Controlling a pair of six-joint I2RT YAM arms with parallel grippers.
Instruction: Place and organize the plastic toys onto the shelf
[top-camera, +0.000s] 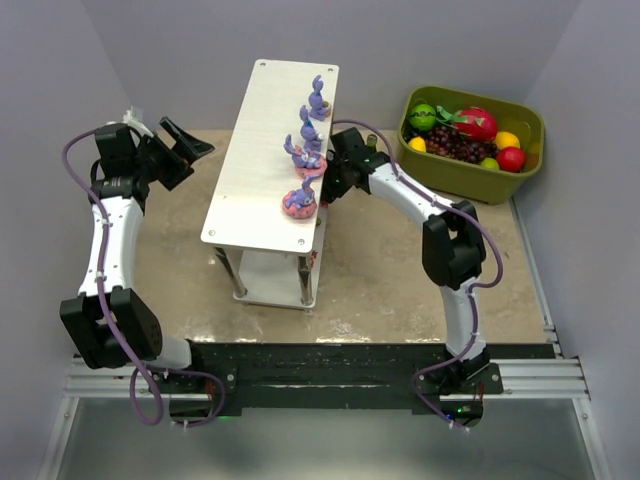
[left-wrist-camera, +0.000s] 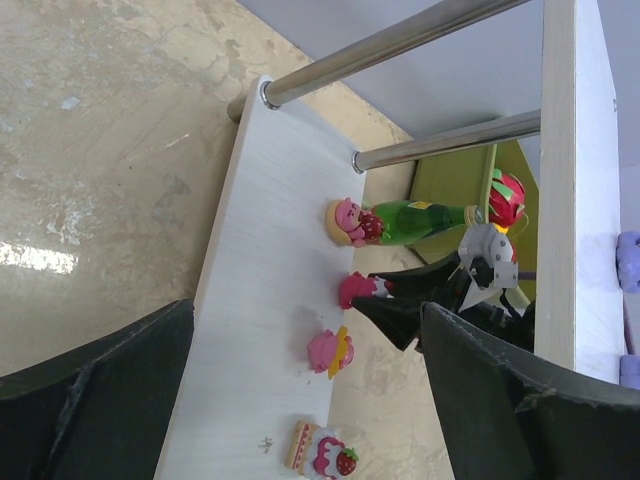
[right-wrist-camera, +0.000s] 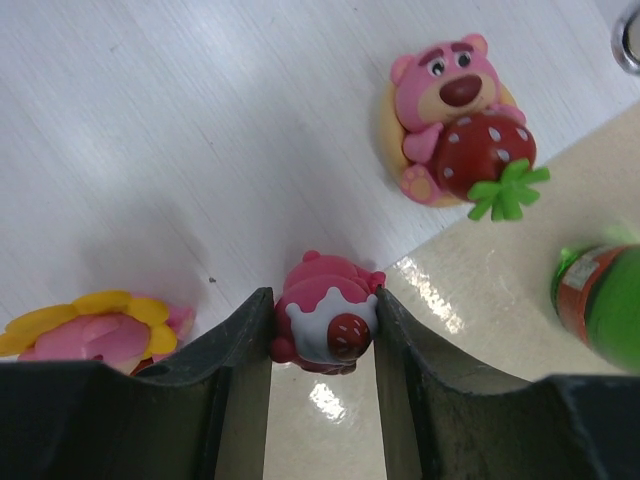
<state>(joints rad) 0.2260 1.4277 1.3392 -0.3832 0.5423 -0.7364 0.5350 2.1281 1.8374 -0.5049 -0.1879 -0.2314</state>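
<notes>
Small pink bear toy (right-wrist-camera: 325, 322), strawberry front turned to the wrist camera and ears toward the board, long axis unclear, is clamped by the right gripper (right-wrist-camera: 323, 300) at the lower-tier edge of the shelf (right-wrist-camera: 200, 120), while the left gripper (left-wrist-camera: 305, 320) is held wide open beside it.

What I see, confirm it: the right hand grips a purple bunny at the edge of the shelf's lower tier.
The toy is wrong: the right hand grips a small pink figurine with a strawberry on it, at the edge of the shelf's lower tier. The right wrist view shows it.
</notes>
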